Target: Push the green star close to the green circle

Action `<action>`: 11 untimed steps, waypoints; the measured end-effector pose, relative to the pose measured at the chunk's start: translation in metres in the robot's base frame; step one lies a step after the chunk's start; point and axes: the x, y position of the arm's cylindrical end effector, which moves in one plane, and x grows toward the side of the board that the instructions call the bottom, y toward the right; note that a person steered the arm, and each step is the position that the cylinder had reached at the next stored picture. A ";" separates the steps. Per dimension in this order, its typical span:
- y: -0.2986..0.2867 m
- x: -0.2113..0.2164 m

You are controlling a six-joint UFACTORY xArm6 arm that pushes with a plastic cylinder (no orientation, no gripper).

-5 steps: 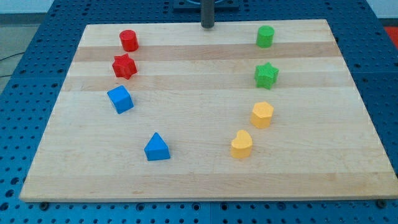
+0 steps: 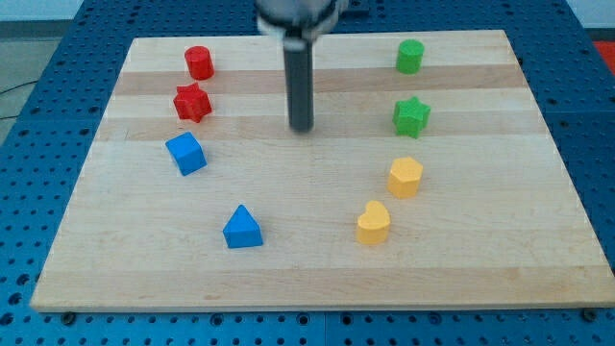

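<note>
Green star (image 2: pixel 411 116) sits well right of my tip (image 2: pixel 302 129), a bare rod touching nothing; green circle (image 2: pixel 410 56) lies farther back.

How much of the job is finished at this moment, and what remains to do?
No pushing looks done yet: the green star sits apart from the green circle, which is nearer the view's top. In hand: my tip is on the board's middle, to the view's left of the star and touching no block. Left: bring the tip under the star, probably, and push it toward the view's top until it is close to the circle.
</note>
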 end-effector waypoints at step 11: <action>0.132 -0.106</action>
